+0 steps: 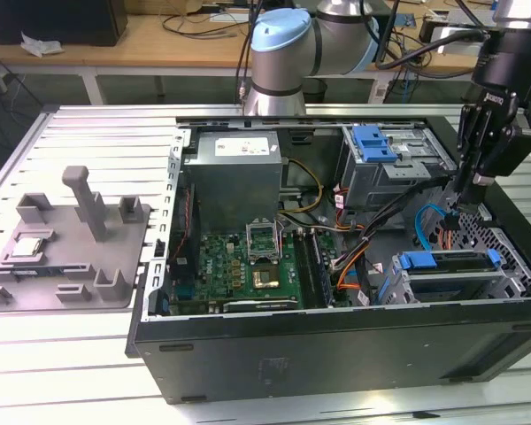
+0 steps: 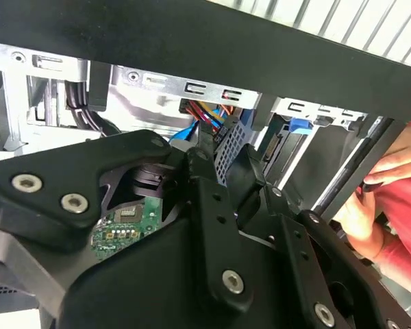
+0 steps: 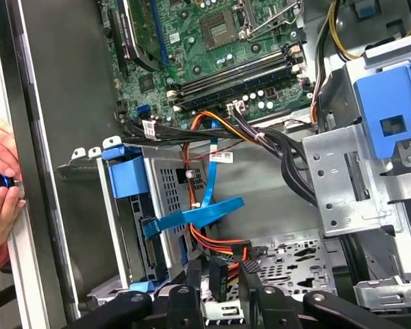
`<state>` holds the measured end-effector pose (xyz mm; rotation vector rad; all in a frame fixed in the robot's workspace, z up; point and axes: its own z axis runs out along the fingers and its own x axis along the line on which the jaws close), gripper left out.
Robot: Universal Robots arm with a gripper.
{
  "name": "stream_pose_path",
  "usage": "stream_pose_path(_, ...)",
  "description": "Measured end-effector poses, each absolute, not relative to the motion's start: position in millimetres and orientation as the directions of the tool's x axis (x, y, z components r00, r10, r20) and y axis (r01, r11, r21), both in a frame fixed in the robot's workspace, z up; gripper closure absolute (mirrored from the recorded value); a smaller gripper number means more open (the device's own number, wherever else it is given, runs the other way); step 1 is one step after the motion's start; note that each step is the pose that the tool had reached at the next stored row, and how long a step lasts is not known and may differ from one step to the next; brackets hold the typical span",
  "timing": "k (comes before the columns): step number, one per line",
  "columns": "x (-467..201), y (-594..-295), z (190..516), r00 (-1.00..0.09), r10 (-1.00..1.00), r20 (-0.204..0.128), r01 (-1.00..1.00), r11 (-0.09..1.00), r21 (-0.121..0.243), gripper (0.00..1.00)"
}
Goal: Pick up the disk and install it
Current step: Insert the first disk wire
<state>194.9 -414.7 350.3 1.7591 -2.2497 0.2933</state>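
Observation:
The disk (image 1: 442,262) sits in the lower drive cage at the front corner of the open computer case, on the exterior view's right, its blue carrier facing up. In the first wrist view the disk (image 3: 130,178) stands edge-on inside the perforated metal cage. My gripper (image 1: 460,199) hangs just above and behind that cage, over a bundle of orange and blue cables. Its fingers stand apart in both wrist views, gripper (image 3: 221,271) and gripper (image 2: 225,151), with nothing held. A black cable connector (image 3: 218,277) lies beyond the fingertips.
A person's hands (image 3: 0,192) hold a small dark object outside the case, and both hands are well away from my fingers. The case holds a motherboard (image 1: 248,266), a power supply (image 1: 234,173) and an upper bay with a blue latch (image 1: 376,146). A grey fixture (image 1: 71,239) lies outside.

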Motion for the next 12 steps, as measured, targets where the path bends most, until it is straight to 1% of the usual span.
stream_pose_path(1, 195.4, -414.8, 349.9, -0.227, -0.915, 0.333, -0.97, 0.244, 0.009, 0.65)
stream_pose_path(2, 196.4, -414.8, 349.5, -0.227, -0.914, 0.335, -0.969, 0.248, 0.019, 0.65)
stream_pose_path(3, 198.2, -414.8, 348.9, -0.224, -0.913, 0.34, -0.967, 0.251, 0.037, 0.65)
stream_pose_path(4, 200.7, -414.8, 347.8, -0.223, -0.913, 0.341, -0.967, 0.253, 0.045, 0.65)
stream_pose_path(6, 205.2, -412.8, 347.2, -0.222, -0.909, 0.351, -0.967, 0.253, 0.043, 0.65)
stream_pose_path(7, 205.8, -410.4, 347.1, -0.222, -0.905, 0.362, -0.966, 0.254, 0.04, 0.65)
stream_pose_path(8, 206.0, -406.0, 346.7, -0.222, -0.896, 0.384, -0.966, 0.254, 0.035, 0.65)
stream_pose_path(9, 206.1, -399.8, 345.6, -0.222, -0.877, 0.425, -0.966, 0.256, 0.024, 0.65)
stream_pose_path(10, 206.1, -398.0, 343.5, -0.222, -0.871, 0.438, -0.966, 0.256, 0.02, 0.65)
stream_pose_path(12, 206.1, -397.3, 339.3, -0.218, -0.867, 0.448, -0.966, 0.256, 0.025, 0.65)
